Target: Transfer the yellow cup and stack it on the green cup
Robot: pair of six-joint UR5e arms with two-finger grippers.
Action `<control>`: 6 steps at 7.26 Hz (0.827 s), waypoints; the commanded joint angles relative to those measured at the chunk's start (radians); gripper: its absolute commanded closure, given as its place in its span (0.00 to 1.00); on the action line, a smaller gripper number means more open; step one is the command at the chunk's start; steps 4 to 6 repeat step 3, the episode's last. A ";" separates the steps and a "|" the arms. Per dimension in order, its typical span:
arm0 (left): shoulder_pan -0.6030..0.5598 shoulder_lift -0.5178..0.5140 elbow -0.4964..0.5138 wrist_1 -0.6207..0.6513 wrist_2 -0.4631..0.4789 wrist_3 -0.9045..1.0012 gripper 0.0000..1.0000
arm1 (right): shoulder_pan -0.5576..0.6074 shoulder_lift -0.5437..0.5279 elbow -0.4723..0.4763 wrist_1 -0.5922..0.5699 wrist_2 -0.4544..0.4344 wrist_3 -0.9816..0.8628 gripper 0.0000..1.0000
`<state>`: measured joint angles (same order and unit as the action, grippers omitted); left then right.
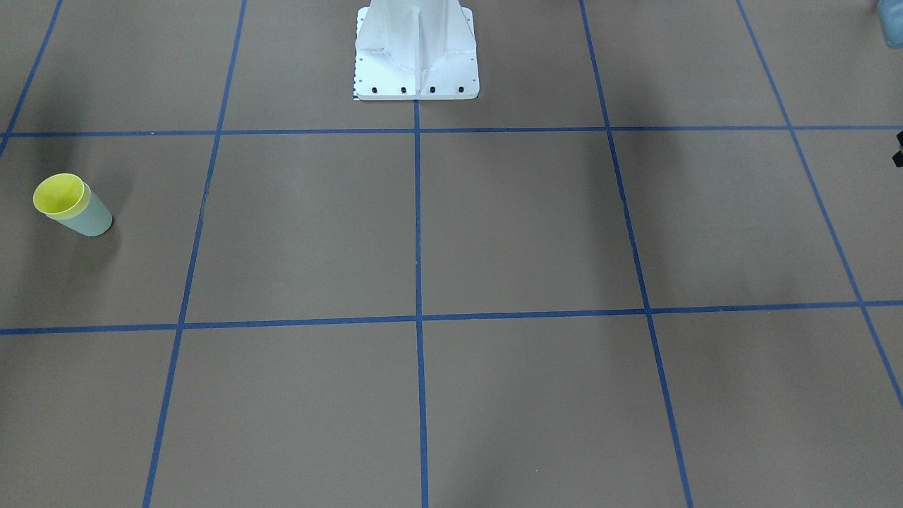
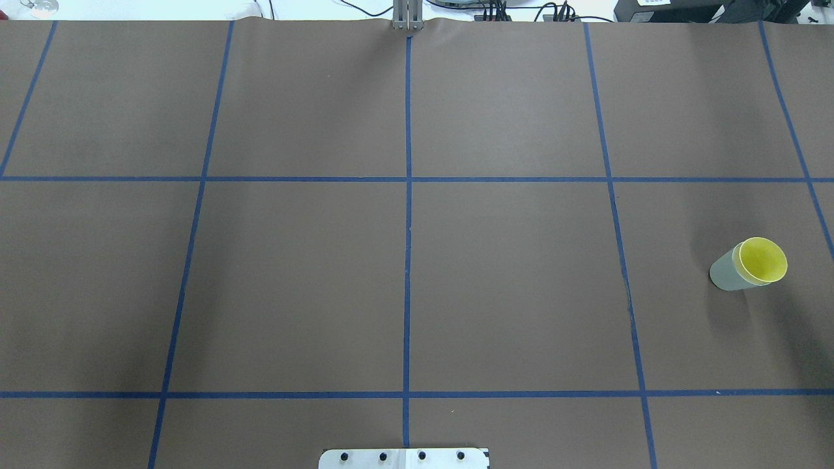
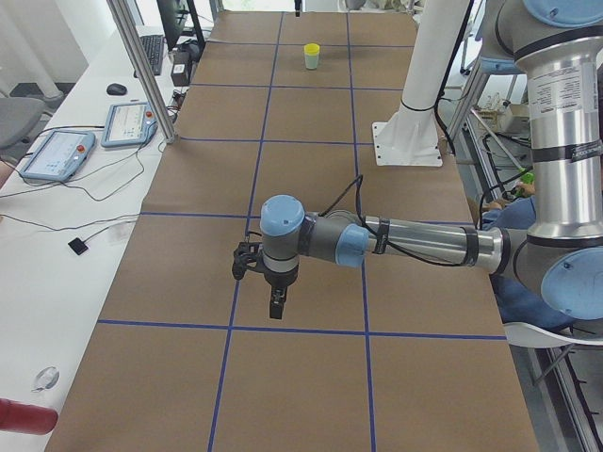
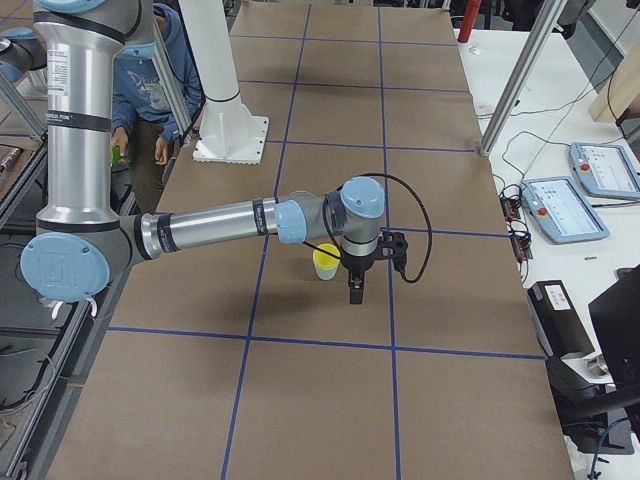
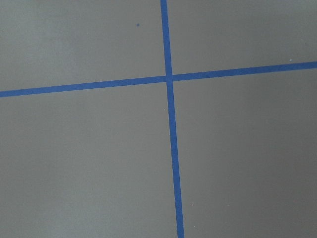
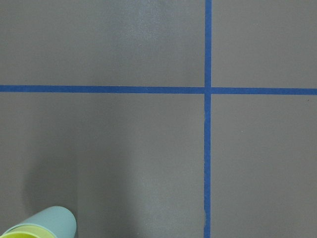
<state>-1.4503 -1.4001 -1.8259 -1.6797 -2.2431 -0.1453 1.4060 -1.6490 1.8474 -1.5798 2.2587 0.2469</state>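
The yellow cup sits nested inside the green cup, standing upright on the brown table. In the overhead view the yellow cup and the green cup stand at the far right. The right wrist view shows the green cup and the yellow rim at the bottom left corner. My right gripper hangs just beside the stacked cups, apart from them; I cannot tell if it is open or shut. My left gripper hangs over bare table far from the cups; its state cannot be told.
Blue tape lines divide the brown table into squares. The white robot base stands at the table's middle edge. Side benches hold tablets and cables. A person stands behind the robot.
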 commanded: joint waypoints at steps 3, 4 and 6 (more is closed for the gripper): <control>0.001 -0.002 0.001 -0.003 -0.001 0.000 0.00 | -0.007 0.003 0.023 0.003 0.001 0.046 0.00; 0.001 -0.002 0.001 -0.003 -0.001 0.000 0.00 | -0.007 0.003 0.023 0.003 0.001 0.046 0.00; 0.001 -0.002 0.001 -0.003 -0.001 0.000 0.00 | -0.007 0.003 0.023 0.003 0.001 0.046 0.00</control>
